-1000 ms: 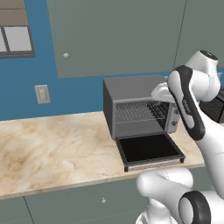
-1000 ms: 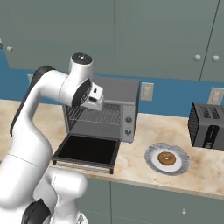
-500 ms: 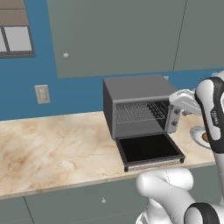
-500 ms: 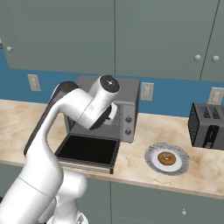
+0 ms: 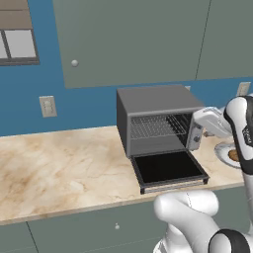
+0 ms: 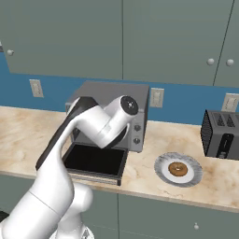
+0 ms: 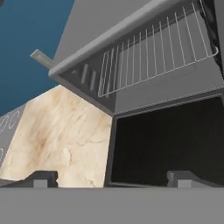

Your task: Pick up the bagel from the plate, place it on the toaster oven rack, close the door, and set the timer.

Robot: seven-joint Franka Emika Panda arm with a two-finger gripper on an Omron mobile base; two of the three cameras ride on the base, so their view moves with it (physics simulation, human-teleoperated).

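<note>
The toaster oven (image 5: 157, 114) stands on the counter with its door (image 5: 169, 168) folded down flat. Its wire rack (image 7: 157, 50) sits bare inside the dark cavity. To the right, the golden-brown bagel (image 6: 178, 169) lies in the middle of the pale plate (image 6: 163, 164). My gripper (image 7: 114, 179) is open with nothing between its fingertips. It hovers over the front edge of the door, looking into the cavity. In the left base view my white hand (image 5: 212, 121) hangs by the oven's right side.
A black mesh-sided toaster (image 6: 222, 134) stands at the far right against the wall. Marble counter (image 5: 64, 168) stretches left of the oven. Wall outlets (image 6: 157, 97) sit on the blue backsplash, with grey cabinets above.
My arm has swung right and down in front of the oven. The gripper has stayed open. Bagel, plate and door have not moved.
</note>
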